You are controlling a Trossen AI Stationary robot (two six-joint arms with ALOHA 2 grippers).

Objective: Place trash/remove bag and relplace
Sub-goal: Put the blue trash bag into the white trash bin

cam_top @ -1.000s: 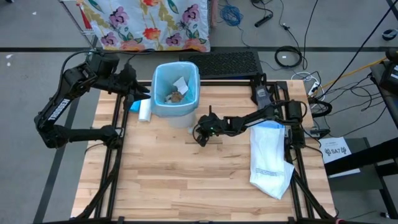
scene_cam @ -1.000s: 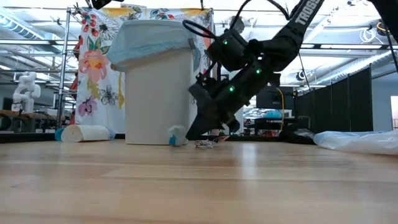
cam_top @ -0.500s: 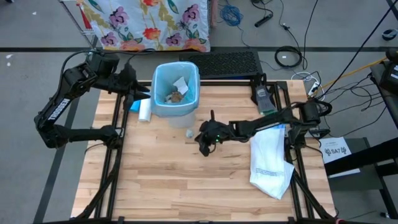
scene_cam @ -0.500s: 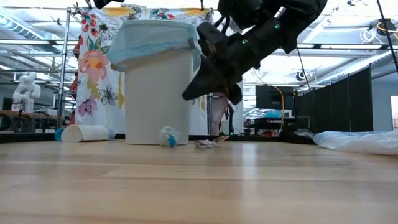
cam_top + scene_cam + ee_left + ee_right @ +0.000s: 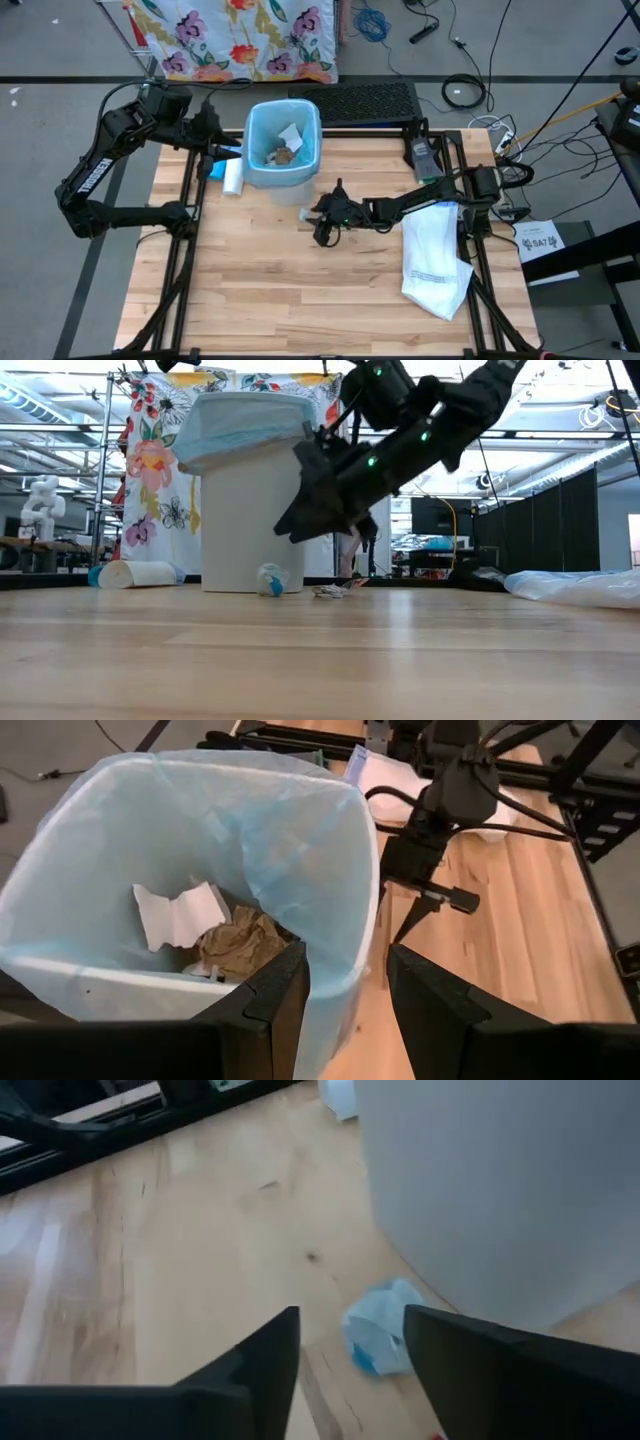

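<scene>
The right pincer (image 5: pixel 322 222) hangs above the middle of the tabletop (image 5: pixel 300 300), tilted down, its fingers spread apart with nothing between them. The scrap it seems to be after, a small light-blue crumpled ball (image 5: pixel 268 580), lies on the wood just beside the near foot of the bin (image 5: pixel 252 510), slightly to the left of the pincer and below it. In the right wrist view the ball (image 5: pixel 380 1335) sits ahead in the gap between the two fingers, close to the bin wall, so the coming move looks like a short reach forward and down. The ball is roundish, with no clear long axis. A second, flatter scrap (image 5: pixel 333 590) lies a little to its right.

The left pincer (image 5: pixel 345 990) waits at the far left side of the bin, open, with both fingers outside the rim, beside the light-blue liner (image 5: pixel 300 840); I cannot tell whether it touches the rim. The right arm is plainly the nearer one to the loose scraps.

Inside the liner lie a white paper scrap (image 5: pixel 180 913) and a brown crumpled one (image 5: pixel 238 942). The white replacement bag (image 5: pixel 432 255) lies flat at the right of the tabletop.
</scene>
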